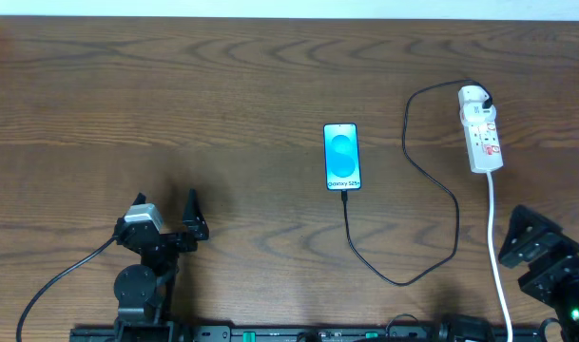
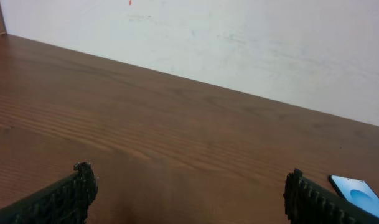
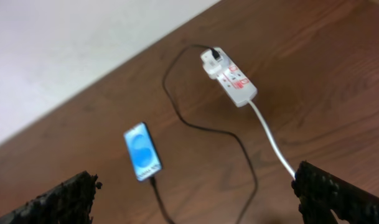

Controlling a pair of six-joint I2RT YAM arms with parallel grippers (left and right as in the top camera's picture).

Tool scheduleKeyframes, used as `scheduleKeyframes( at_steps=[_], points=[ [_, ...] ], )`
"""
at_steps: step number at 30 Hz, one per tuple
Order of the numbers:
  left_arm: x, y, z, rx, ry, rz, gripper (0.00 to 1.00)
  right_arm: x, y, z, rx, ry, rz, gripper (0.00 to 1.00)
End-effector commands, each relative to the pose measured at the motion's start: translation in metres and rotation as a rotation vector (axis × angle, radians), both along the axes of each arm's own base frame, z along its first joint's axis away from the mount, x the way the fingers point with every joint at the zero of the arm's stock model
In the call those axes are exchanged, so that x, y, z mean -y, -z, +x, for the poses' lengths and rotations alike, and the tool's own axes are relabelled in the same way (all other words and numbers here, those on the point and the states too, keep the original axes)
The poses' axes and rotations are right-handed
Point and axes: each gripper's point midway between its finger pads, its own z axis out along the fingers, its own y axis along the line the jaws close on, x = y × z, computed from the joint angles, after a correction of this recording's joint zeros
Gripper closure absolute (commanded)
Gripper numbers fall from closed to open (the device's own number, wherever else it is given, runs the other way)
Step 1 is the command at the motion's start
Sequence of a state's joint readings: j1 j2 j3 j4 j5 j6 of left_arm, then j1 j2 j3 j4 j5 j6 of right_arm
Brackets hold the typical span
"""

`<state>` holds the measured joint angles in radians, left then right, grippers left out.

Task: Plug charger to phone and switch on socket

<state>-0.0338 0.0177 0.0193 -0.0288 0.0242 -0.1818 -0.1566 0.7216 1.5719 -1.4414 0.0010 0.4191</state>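
While both arms sit at the near edge of the brown wood-grain table [image 1: 222,85], neither touches anything.

Left gripper [image 2: 189,175]: jaws spread wide, only bare tabletop between them. Its black ribbed fingers [image 2: 71,193] frame the left wrist view.

Right gripper [image 3: 195,177]: jaws likewise spread wide and empty, above the table at the near right corner.

Slim rectangular smartphone with black edges and a lit light-blue screen [image 1: 342,157]: flat, face up, about mid-table, long axis running near to far, well apart from both grippers. The screen shows a teal circle and a line of text at its near end.

Long thin black charger cable [image 1: 455,214]: the small tip meets the phone's near short edge and looks seated there in the overhead view. From there the cable runs toward the near edge, curves right, climbs back, passes left of the strip and arcs over to a black plug [image 1: 486,95] sitting in the strip's far end.

White elongated power strip with red switch marks [image 1: 481,130]: flat at far right, to the right of the phone. Switch position is too small to read. Its thick white cord [image 1: 495,237] leaves the near end and runs to the near table edge, just beside the right arm.

White wall [image 2: 239,37] stands behind the table's far edge.
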Motion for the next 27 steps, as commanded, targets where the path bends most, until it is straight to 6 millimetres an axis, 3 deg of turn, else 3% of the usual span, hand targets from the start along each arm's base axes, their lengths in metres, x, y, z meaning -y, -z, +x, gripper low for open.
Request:
scheduleKeyframes(
  at_steps=[1,7,18,27],
  points=[
    [-0.002,0.018,-0.001,-0.058,-0.01,0.021,0.03,0.002,0.016,0.001,-0.039,-0.059,-0.1,0.01],
    [-0.002,0.018,-0.001,-0.058,-0.01,0.021,0.02,0.001,0.039,0.017,0.117,-0.09,-0.162,0.01],
    [-0.002,0.018,-0.001,-0.058,-0.01,0.021,0.03,-0.035,0.072,0.05,0.487,-0.305,-0.239,0.01],
    [-0.002,0.018,-0.001,-0.058,-0.01,0.021,0.03,-0.048,0.112,0.079,0.616,-0.365,-0.282,0.01]
  ],
)
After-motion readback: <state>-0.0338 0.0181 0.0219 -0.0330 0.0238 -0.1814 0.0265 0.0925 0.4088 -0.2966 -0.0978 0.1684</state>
